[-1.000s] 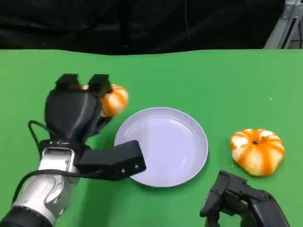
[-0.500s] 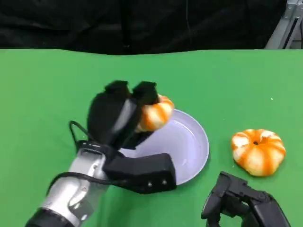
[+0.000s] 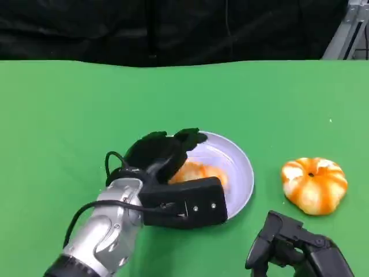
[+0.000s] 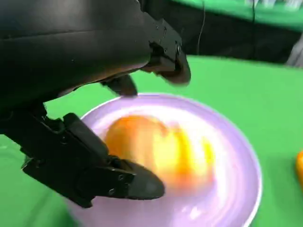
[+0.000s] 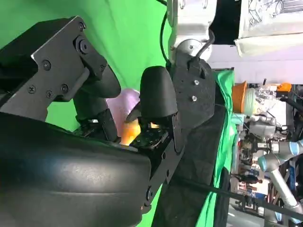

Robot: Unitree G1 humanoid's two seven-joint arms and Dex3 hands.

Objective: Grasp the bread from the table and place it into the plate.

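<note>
The bread [image 3: 199,173] lies inside the plate [image 3: 241,167] on the green tabletop [image 3: 69,115]. Left hand [image 3: 161,153] hovers over it, fingers [image 4: 137,182] spread apart around the bread; whether they touch it is unclear.

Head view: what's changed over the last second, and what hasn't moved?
The left robot hand carried the bread from over the table left of the plate rightward and down into it. The bread now lies in the plate, with the fingers spread around it; whether they still touch it is unclear. The plate, the second bread on the table to its right, and the right robot hand stayed put.
</note>
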